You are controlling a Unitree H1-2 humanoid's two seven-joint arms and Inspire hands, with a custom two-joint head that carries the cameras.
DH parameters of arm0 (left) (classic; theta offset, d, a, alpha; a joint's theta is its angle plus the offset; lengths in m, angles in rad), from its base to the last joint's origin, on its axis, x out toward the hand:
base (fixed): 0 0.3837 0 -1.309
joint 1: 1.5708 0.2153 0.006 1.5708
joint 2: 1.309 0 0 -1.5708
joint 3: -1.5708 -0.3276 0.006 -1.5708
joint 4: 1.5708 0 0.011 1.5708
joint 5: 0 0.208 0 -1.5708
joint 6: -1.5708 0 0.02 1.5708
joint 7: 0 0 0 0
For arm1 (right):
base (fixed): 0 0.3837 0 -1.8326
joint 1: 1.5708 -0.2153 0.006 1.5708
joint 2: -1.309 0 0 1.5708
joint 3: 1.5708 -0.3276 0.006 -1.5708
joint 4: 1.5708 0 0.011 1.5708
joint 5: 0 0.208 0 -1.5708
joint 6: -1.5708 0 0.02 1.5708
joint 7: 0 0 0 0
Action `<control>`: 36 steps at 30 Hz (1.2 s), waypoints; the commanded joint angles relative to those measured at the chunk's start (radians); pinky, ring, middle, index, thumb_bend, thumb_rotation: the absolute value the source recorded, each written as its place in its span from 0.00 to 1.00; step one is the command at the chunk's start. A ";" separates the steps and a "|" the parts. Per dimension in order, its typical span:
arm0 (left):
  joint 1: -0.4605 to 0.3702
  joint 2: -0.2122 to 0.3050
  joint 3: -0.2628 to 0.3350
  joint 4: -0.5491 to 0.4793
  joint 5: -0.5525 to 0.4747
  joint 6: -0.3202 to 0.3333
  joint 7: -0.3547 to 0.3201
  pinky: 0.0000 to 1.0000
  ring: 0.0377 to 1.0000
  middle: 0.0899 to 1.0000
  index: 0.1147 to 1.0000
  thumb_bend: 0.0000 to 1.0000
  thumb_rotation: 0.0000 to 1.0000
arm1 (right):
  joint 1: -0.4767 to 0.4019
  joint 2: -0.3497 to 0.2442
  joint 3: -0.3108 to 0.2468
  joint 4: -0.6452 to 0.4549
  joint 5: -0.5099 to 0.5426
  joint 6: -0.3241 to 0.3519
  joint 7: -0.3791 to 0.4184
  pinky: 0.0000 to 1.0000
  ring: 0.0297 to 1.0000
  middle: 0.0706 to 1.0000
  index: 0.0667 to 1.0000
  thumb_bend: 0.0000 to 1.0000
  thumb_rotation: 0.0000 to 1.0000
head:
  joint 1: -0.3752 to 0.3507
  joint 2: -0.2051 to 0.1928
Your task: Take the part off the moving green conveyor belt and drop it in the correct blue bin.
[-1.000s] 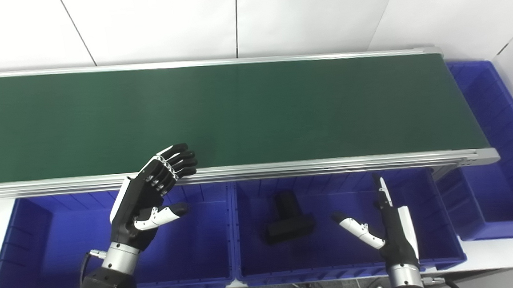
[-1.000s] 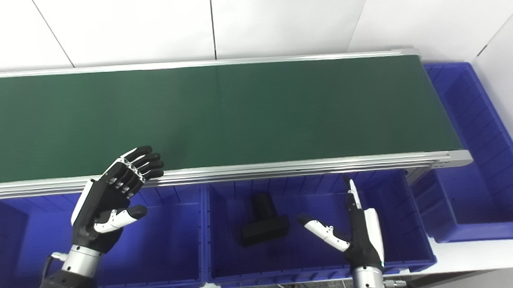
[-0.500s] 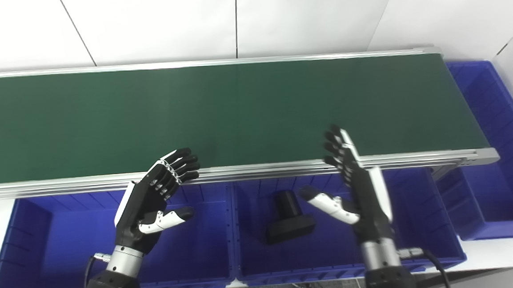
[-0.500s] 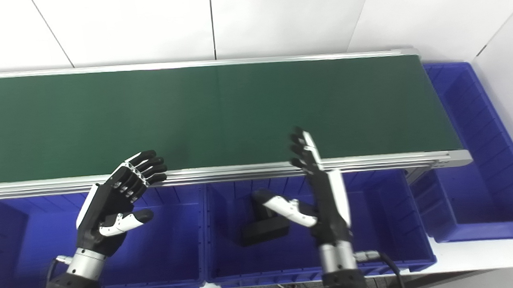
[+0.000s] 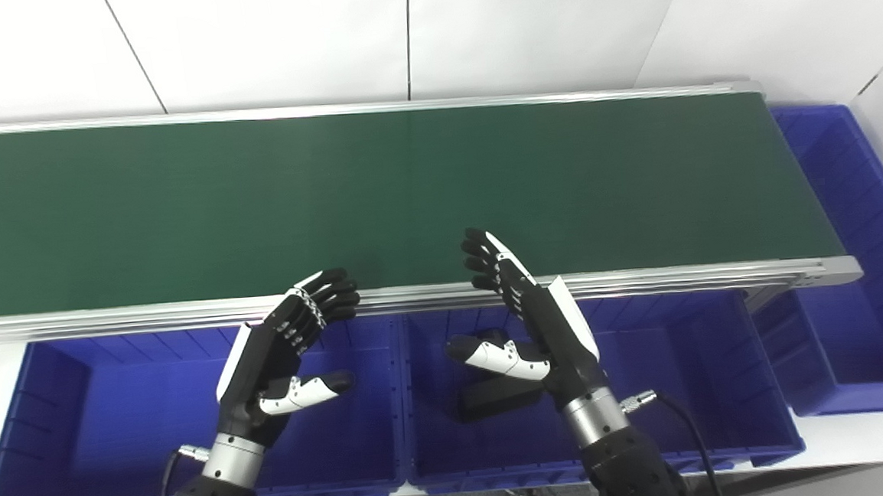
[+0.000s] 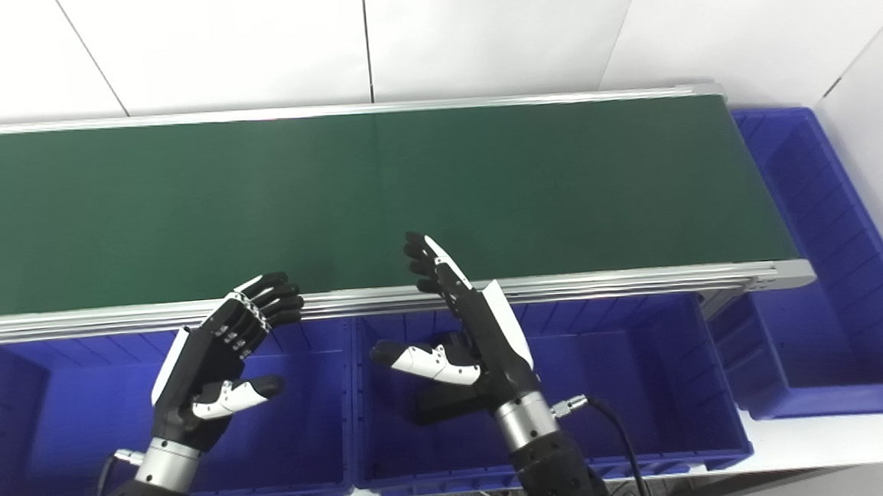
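The green conveyor belt [image 5: 408, 196] runs across the picture and carries no part. A black T-shaped part [image 5: 496, 394] lies in the middle blue bin [image 5: 693, 355], partly hidden behind my right hand. My right hand [image 5: 531, 327] is open above that bin, fingertips over the belt's near rail. My left hand [image 5: 283, 357] is open too, held over the left blue bin [image 5: 113, 398] with its fingertips at the rail. Neither hand holds anything.
A third blue bin [image 5: 856, 253] stands at the belt's right end. The belt's aluminium near rail [image 5: 643, 278] separates belt and bins. A white wall rises behind the belt. A cable [image 5: 690, 432] trails from my right wrist.
My right hand has risen from low in the middle bin and swung left, now covering part of the black part. My left hand drifted slightly right. The part has not moved.
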 commanded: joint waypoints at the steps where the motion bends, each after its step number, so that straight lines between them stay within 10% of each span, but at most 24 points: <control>1: 0.003 -0.009 -0.006 -0.017 0.010 -0.042 0.012 0.75 0.76 0.77 0.78 0.92 0.38 | -0.011 -0.005 -0.002 0.018 0.028 -0.090 0.010 0.84 0.88 0.90 0.94 0.93 0.59 | 0.006 -0.003; 36: 0.002 -0.034 -0.035 0.067 0.032 -0.088 0.018 0.76 0.77 0.78 0.78 0.91 0.37 | 0.033 -0.041 -0.064 0.177 0.051 -0.309 -0.007 0.80 0.87 0.89 0.92 0.87 0.47 | 0.096 -0.133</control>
